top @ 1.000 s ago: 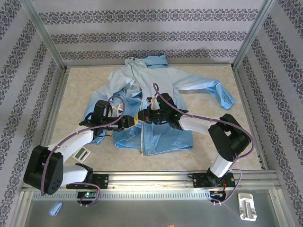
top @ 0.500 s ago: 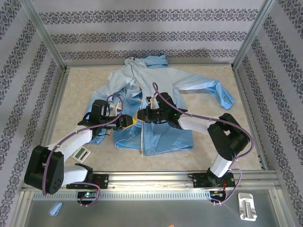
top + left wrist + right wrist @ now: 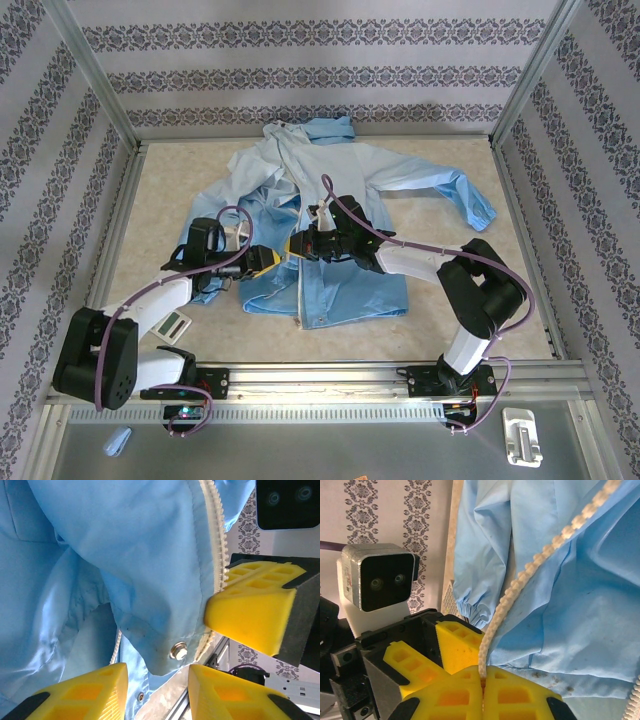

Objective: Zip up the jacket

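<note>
1. One jacket (image 3: 345, 285) of thin, smooth light-blue fabric with a hood lies spread on the speckled beige table (image 3: 480, 290). It sits mid-frame in the overhead view, hood toward the top and hem toward the bottom.
2. Two arms meet over its front, just left of centre, with the left gripper (image 3: 268, 260) close beside the right gripper (image 3: 296, 246).
3. Two yellow pads with moulded pockets, the left gripper's (image 3: 157, 672), stand apart along the bottom of its wrist view and hold nothing. A corner of the jacket (image 3: 125, 555) hangs just above the gap.
4. Right gripper (image 3: 482, 677): its two yellow pads press together, pinching the jacket's pale, toothed zipper (image 3: 540, 560) edge.
5. Two round metal snaps show near that corner, the larger snap (image 3: 177, 651) beside the zipper (image 3: 216, 530).
6. One small white device (image 3: 175, 325) sits at lower left, its display too small to read.
</note>
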Motion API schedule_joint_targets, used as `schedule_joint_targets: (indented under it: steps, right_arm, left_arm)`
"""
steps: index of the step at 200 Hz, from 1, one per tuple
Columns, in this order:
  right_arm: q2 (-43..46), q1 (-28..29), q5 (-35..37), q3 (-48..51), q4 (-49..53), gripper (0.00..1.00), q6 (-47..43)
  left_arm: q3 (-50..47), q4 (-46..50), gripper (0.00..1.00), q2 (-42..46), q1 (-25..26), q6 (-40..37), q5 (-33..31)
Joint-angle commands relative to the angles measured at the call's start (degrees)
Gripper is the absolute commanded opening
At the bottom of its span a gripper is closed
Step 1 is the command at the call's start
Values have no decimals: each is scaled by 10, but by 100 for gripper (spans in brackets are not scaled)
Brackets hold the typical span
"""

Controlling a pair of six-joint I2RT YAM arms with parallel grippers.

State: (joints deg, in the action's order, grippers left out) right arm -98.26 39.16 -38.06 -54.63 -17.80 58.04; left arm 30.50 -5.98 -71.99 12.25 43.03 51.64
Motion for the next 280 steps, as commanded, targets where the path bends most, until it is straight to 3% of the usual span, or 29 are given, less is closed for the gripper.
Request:
schedule_joint_targets:
  steps: [1, 29, 142, 280]
  right_arm:
    - [-7, 0, -12, -15, -6, 0, 4]
    - [-12, 1, -14, -16, -9, 0, 7]
    - [-26, 4, -21, -30, -8, 0, 9]
    - [-32, 8, -26, -39, -7, 0, 12]
  left_arm:
    - [-19, -109, 36, -18, -6, 47, 22]
    - [-32, -178, 32, -30, -5, 79, 45]
    - [-38, -206, 16, -39, -4, 84, 89]
    - [-45, -223, 25, -56, -4, 88, 100]
